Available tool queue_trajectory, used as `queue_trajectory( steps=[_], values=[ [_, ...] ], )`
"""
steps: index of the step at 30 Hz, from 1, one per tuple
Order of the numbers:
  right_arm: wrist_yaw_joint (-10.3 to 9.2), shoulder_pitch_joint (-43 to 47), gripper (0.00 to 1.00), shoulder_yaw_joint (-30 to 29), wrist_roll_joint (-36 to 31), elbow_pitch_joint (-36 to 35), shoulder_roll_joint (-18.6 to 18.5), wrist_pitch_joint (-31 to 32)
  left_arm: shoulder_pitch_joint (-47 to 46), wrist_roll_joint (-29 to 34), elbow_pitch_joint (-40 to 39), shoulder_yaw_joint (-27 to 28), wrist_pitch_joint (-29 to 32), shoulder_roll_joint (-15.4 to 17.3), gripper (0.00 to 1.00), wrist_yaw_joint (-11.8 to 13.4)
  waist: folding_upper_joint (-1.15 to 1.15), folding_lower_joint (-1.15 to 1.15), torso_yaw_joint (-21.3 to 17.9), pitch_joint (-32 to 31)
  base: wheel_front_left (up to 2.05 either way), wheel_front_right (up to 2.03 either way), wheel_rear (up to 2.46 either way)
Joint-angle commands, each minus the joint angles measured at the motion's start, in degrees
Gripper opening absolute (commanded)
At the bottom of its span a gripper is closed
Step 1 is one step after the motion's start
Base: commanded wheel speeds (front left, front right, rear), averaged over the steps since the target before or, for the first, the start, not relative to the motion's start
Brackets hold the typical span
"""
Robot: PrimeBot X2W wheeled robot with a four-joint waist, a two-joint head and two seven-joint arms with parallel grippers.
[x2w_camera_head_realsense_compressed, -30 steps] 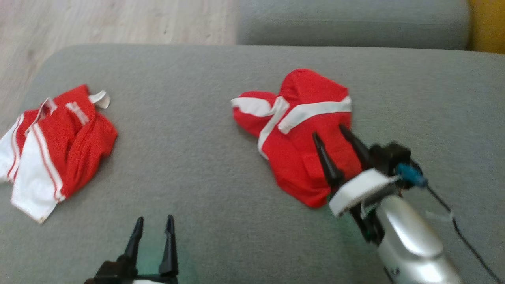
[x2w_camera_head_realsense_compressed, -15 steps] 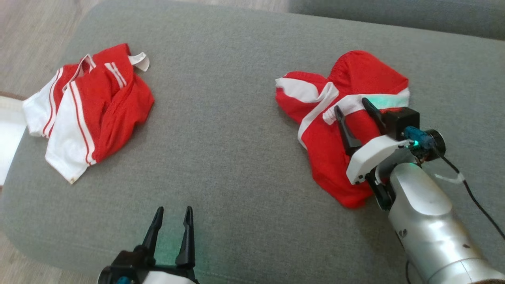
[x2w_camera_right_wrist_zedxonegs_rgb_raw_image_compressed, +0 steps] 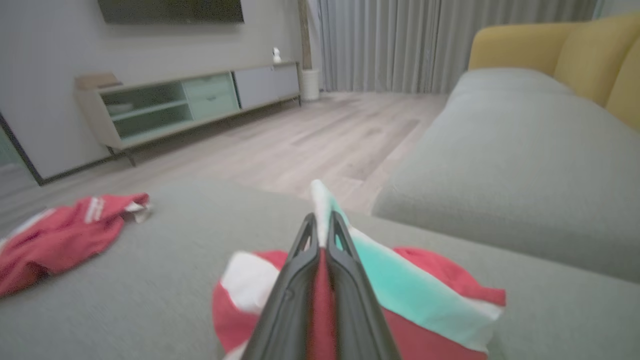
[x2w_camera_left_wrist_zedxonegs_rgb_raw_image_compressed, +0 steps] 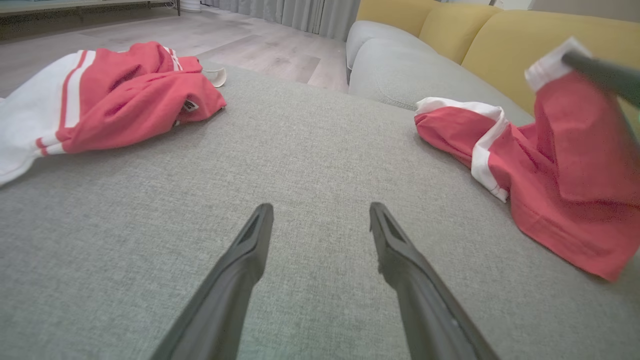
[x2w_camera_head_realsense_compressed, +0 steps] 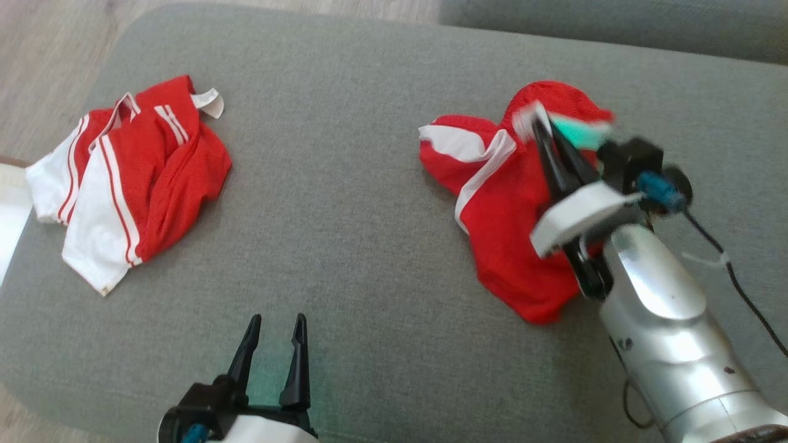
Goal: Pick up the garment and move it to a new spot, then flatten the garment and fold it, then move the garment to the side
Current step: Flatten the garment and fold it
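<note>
Right gripper: one; its two dark fingers are pressed together, pinching a white band of the garment.
Pinch, along the fingers: in the right wrist view the right gripper has the white band standing up between its tips, with red cloth of the garment spreading below; part of the band looks green-tinted.
Garment: one, red with white bands, crumpled, on the right half of the grey cushion, nearer its far edge than its near one. The pinched part is raised; the rest lies on the cushion.
Right arm: one silver forearm rising from the lower right corner of the head view, over the garment's near right part; one black cable hangs beside it.
Left gripper: one; fingers spread, nothing between them, above bare cushion at the near edge, left of the middle. Touching neither garment.
Second garment: one, red with white panels and thin stripes, crumpled at the cushion's left edge, well apart from both grippers.
Garments in all: two.
Neighbouring cushion: one, grey, beyond the far right corner.
Yellow backrests: two, behind that cushion.
Floor: pale wood, past the left and far edges.
</note>
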Motion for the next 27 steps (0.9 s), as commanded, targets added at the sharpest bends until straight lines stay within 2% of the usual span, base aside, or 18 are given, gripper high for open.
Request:
queue_trajectory(
  steps=[1,7,13,17,20,24,26,27],
  values=[
    [-0.04,-1.26,0.00,1.53,0.69,-3.86,1.31,-0.76,-1.06,0.24,-1.50,1.98,-0.61,-0.07,1.00,-0.09,0.00,0.00,-0.49,-0.88,0.00,0.00,0.00],
    [-0.04,-2.70,0.00,5.93,6.18,-16.93,1.32,-0.78,0.10,0.75,-0.73,2.52,-0.61,-0.07,1.00,-0.91,0.00,0.00,-0.89,-4.58,0.00,0.00,0.00],
    [-0.04,-5.00,0.00,12.81,14.44,-24.54,1.33,-0.78,1.76,0.98,0.29,2.90,-0.61,-0.07,1.00,-1.65,0.00,0.00,0.38,-7.92,0.00,0.00,0.00],
    [-0.04,-6.70,0.00,13.00,20.69,-28.53,1.33,-0.78,3.34,1.11,0.81,3.76,-0.61,-0.07,1.00,-1.76,0.00,0.00,1.12,-8.81,0.00,0.00,0.00],
    [-0.04,-7.45,0.00,9.64,20.30,-26.46,1.33,-0.78,4.40,1.01,0.80,4.62,-0.61,-0.07,1.00,-1.63,0.00,0.00,1.38,-8.72,0.00,0.00,0.00],
    [-0.04,-6.45,0.00,2.75,15.26,-17.68,1.16,-0.78,4.96,0.84,0.63,4.92,-0.61,-0.07,1.00,-1.85,0.00,0.00,1.90,-7.73,0.00,0.00,0.00],
    [-0.04,-5.05,0.00,-1.50,13.12,-13.36,-0.62,-0.78,4.72,0.66,0.45,4.74,-0.61,-0.07,1.00,-1.89,0.00,0.00,2.19,-7.10,0.00,0.00,0.00],
    [-0.04,-5.05,0.00,-1.50,13.12,-13.36,-0.62,-0.78,4.72,0.66,0.45,4.74,-0.61,-0.07,1.00,-1.89,0.00,0.00,2.19,-7.10,0.00,0.00,0.00]
  ],
)
